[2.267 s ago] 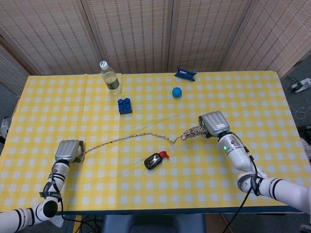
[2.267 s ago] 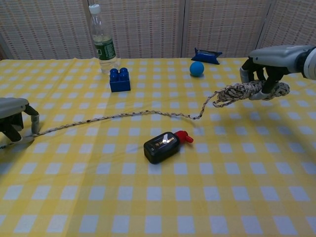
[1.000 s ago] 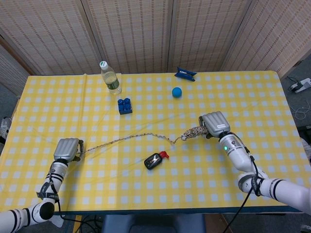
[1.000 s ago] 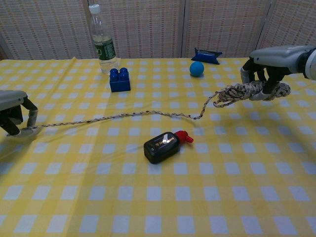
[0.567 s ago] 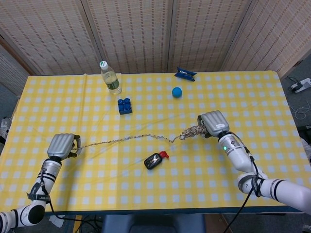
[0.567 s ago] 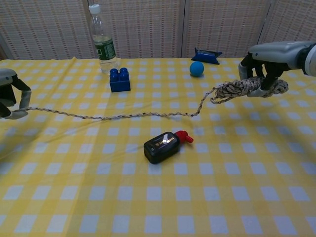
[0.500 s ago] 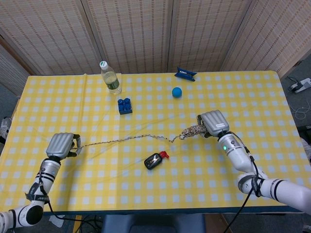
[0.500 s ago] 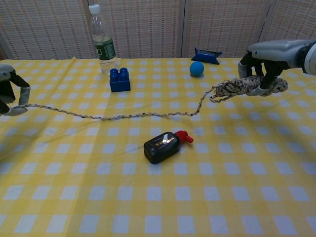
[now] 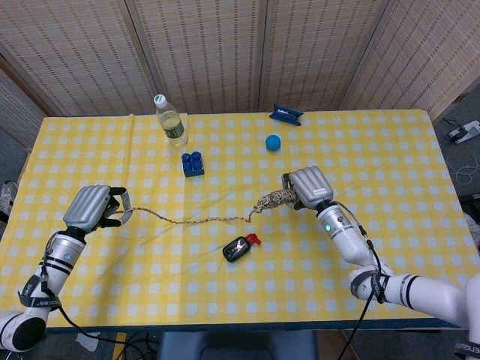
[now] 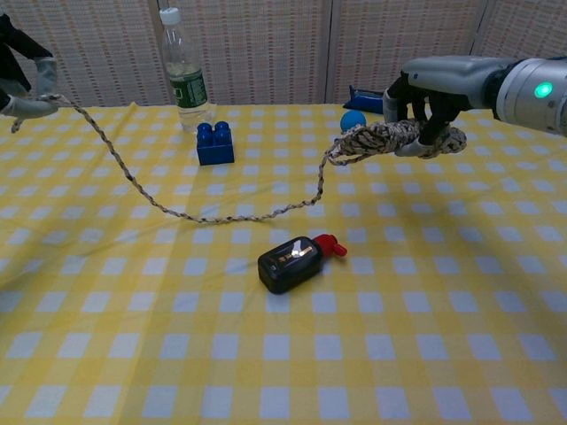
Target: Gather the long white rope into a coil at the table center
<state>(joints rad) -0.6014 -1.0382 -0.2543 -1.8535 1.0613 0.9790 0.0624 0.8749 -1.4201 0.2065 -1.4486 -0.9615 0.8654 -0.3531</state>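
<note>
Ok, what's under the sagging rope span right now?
Bare checked tablecloth lies under the rope. The black bottle sits nearer the camera, apart. Whether the lowest stretch touches the cloth is unclear.

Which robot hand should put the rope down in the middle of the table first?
Probably the right robot hand. It already holds the bunched rope near the table's middle, while the left robot hand holds only the thin end out by the edge.

head view: high above near edge, looking steeply down, whole table (image 9: 390,142) in frame | chest view: low, near-level, facing far screens, close | shared: table middle, blue block (image 10: 215,143)
</note>
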